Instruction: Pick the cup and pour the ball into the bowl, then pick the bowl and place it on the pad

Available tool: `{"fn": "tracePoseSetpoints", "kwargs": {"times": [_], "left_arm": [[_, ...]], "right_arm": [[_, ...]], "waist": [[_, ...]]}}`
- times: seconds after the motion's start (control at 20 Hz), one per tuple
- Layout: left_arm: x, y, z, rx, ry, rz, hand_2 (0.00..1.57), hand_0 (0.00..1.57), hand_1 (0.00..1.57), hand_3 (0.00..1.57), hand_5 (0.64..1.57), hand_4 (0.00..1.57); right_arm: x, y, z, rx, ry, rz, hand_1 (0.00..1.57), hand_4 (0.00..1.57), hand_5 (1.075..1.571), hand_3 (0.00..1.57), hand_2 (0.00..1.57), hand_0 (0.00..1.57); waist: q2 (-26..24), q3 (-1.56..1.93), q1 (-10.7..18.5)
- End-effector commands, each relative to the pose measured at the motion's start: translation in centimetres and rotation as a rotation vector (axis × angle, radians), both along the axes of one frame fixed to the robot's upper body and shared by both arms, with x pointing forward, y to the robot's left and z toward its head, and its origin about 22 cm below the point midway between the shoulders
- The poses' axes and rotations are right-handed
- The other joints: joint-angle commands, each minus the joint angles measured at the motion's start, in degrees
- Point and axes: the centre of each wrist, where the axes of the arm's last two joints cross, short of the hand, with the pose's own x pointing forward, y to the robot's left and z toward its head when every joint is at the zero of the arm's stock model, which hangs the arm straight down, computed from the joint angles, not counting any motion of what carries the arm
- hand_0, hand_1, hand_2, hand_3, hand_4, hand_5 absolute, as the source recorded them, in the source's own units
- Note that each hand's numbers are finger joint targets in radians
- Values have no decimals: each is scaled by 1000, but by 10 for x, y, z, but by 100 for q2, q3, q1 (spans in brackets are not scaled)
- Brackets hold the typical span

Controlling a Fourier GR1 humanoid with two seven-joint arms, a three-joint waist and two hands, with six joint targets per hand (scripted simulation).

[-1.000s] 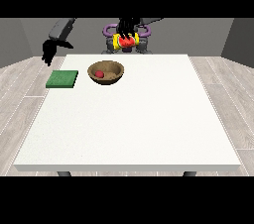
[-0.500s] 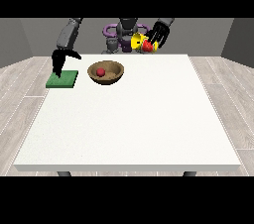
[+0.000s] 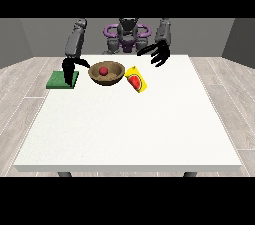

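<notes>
Two hands show, and neither holds anything. The hand at the view's right [image 3: 160,53] hangs above the far edge of the counter with its fingers spread and slack, apart from every object. Just below and beside it the yellow cup [image 3: 136,78] lies tipped on its side on the counter, its red outer print facing the camera, near the bowl but apparently not touching it. The hand at the view's left [image 3: 68,68] points downward over the green pad [image 3: 62,79], its fingers and thumb parted, close to the bowl's rim yet not plainly on it. The brown bowl [image 3: 106,73] sits between pad and cup with the red ball [image 3: 103,70] resting inside. By that reckoning the pour looks done, and what is left is to grasp the bowl and set it on the pad just beside it. All of this lies near the far edge of the broad white counter [image 3: 129,129]. Around it run pale wood-plank floor [image 3: 20,94] and plain grey walls [image 3: 30,35].
</notes>
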Motion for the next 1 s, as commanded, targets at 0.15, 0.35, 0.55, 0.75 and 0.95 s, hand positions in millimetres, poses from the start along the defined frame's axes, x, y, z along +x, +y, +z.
{"fn": "tracePoseSetpoints", "kwargs": {"times": [0.15, 0.35, 0.55, 0.75, 0.95], "left_arm": [[-5, 29, -36, -129, 98, -46, 0, 0, 0, 0, 1519, 0], [-17, 29, -59, -152, 180, -59, 0, 0, 0, 0, 1531, 0], [-6, 30, -37, -151, 109, -47, 0, 0, 0, 0, 1546, 0], [-9, -4, 3, -120, 28, -158, 0, 0, 0, 0, 1554, 0], [-10, 5, 12, -112, 26, -183, 0, 0, 0, 0, 1557, 0]], "right_arm": [[-13, 23, -29, -23, 79, 53, 0, 111, 1541, 0, 0, 0], [-23, 43, -48, -11, 175, 33, 0, 0, 1544, 0, 0, 0], [-25, 24, -50, 4, 131, 18, 0, 193, 1549, 0, 0, 0], [-29, 6, -57, 40, 85, -55, 0, 258, 1549, 0, 0, 0], [-46, 12, -77, 83, 117, -51, 0, 133, 1531, 0, 0, 0]], "waist": [[-284, 23, -233], [-810, 23, -181], [-476, 24, -198], [58, 32, 333], [27, 33, 492]]}}
